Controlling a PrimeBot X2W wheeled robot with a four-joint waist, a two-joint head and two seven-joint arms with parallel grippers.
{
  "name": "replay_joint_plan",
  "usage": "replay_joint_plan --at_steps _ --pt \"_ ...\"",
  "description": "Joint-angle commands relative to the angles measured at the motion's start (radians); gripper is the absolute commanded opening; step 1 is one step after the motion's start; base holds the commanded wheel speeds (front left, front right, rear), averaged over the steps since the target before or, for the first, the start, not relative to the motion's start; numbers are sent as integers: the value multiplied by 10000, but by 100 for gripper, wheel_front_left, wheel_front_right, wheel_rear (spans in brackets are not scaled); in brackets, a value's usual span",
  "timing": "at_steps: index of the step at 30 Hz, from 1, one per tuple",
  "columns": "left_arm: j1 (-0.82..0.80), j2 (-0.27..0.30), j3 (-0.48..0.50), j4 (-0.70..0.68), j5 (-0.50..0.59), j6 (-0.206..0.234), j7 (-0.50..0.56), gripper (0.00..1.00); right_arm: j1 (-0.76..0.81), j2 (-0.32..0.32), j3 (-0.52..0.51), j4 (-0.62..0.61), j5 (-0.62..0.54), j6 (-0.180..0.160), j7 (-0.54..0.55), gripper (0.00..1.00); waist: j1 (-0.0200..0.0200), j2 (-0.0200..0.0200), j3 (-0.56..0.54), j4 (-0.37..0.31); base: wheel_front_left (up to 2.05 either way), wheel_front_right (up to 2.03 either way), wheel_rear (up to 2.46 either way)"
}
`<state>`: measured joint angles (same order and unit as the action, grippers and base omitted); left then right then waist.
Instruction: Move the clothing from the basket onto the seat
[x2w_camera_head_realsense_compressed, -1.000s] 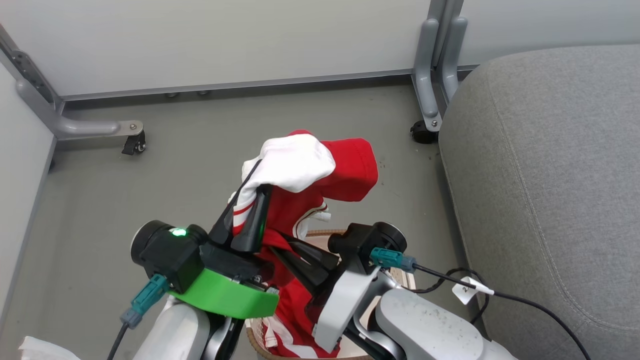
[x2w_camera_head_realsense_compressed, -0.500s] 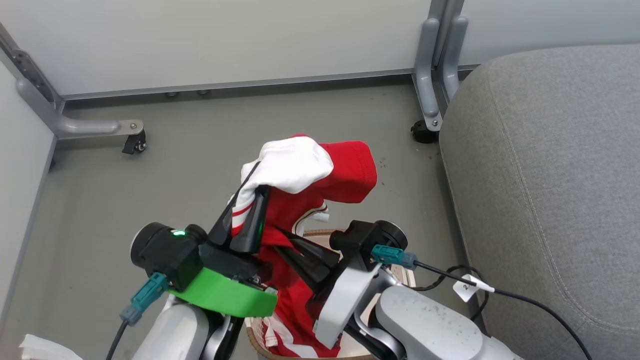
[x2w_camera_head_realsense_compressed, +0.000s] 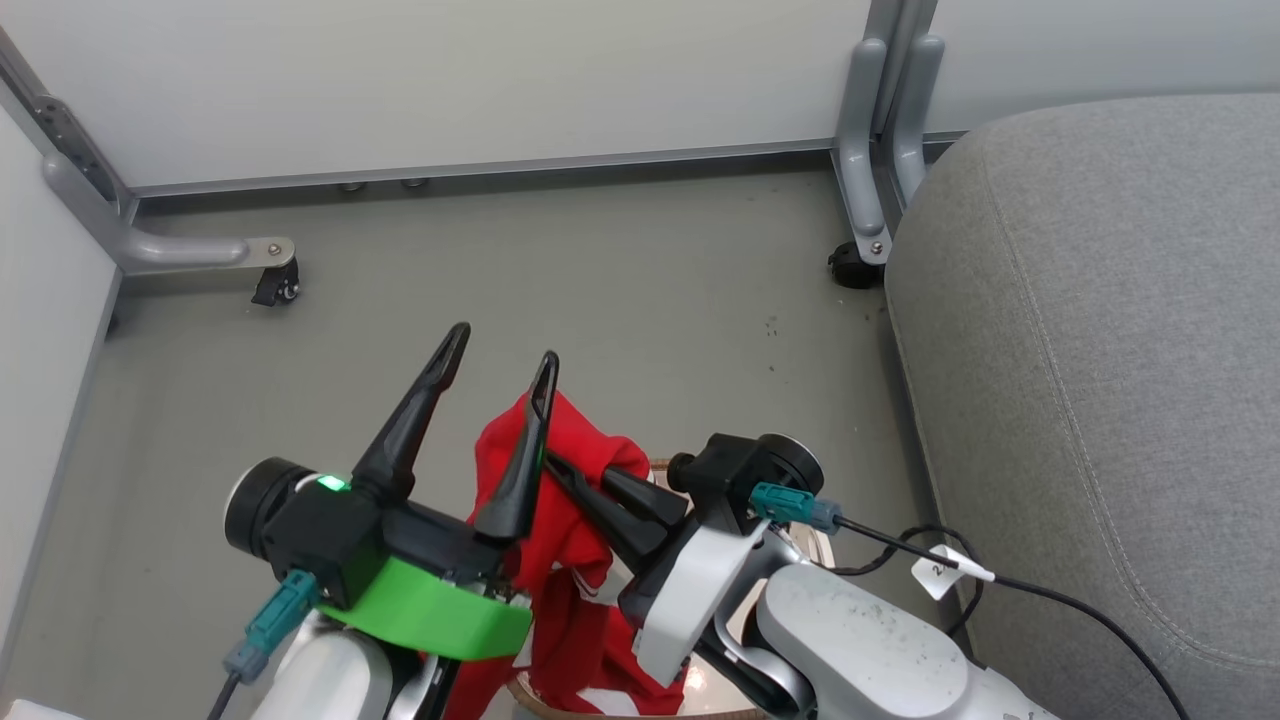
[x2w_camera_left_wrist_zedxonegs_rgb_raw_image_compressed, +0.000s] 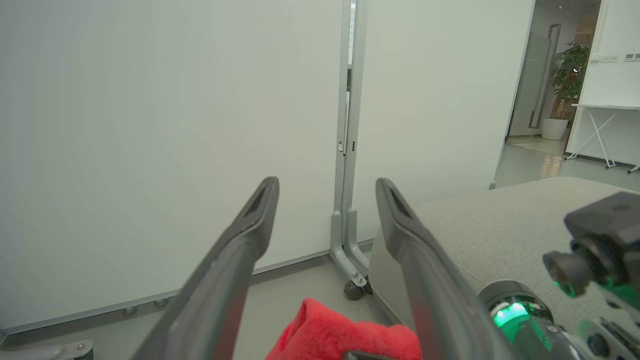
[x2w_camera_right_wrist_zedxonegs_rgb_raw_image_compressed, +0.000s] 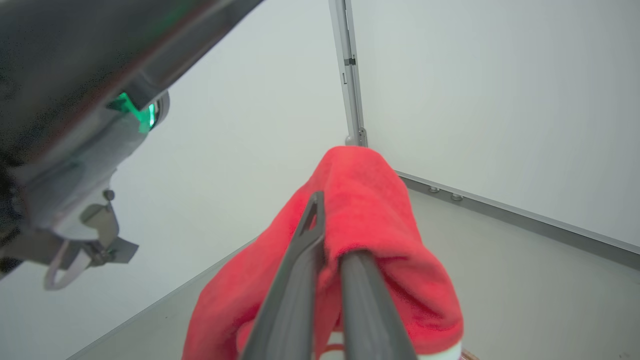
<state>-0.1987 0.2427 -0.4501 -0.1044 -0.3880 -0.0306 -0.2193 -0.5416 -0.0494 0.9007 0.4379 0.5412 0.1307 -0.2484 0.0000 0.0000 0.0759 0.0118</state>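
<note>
1. The right gripper (x2w_camera_head_realsense_compressed: 556, 463) is pinched narrow on a fold of the red clothing (x2w_camera_head_realsense_compressed: 565, 550). The fabric drapes over its fingers above the basket (x2w_camera_head_realsense_compressed: 530, 700).
2. The left gripper (x2w_camera_head_realsense_compressed: 497, 360) stands wide with nothing between its fingers. One finger lies just against the raised fabric.
3. The step in hand looks like carrying the clothing across to the seat (x2w_camera_head_realsense_compressed: 1100, 350), which lies to the robot's right, beyond a strip of floor (x2w_camera_head_realsense_compressed: 650, 280).
4. To do it well, lift until the hanging end is above the brown rim, so the basket does not tip or drag.
5. Draw the left gripper away from the fabric before swinging, or a finger may snag it.
6. Set the clothing down well in from the seat's rounded edge. Soft fabric that hangs over the edge may slide to the floor.
7. The basket holds the lower part of the clothing, red with white trim. The arms hide most of its inside, so I cannot tell whether another garment lies under it.
8. The seat is bare where it shows.
</note>
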Motion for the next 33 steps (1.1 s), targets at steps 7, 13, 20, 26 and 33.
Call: replay_joint_plan --at_steps 7,13,20,26,33 --pt "876 685 -468 -376 226 -63 865 100 14 -22 -145 266 -148 1 -95 0 0 0 2 86 0 0 0" --pt "1347 974 -767 -384 127 -191 1261 100 48 -19 -224 478 -190 1 -116 0 0 0 -22 104 0 0 0" --pt "1710 1126 -1120 -319 38 -308 1553 100 60 -20 -440 688 -282 1 -130 0 0 0 -31 108 0 0 0" --pt "1735 1049 -1229 -134 -13 -279 1541 100 -13 -23 -643 822 -410 1 -158 0 0 0 29 55 0 0 0" --pt "1602 1139 -1299 20 104 -266 1463 100 -50 -22 -801 850 -545 1 -171 0 0 0 160 -183 0 0 0"
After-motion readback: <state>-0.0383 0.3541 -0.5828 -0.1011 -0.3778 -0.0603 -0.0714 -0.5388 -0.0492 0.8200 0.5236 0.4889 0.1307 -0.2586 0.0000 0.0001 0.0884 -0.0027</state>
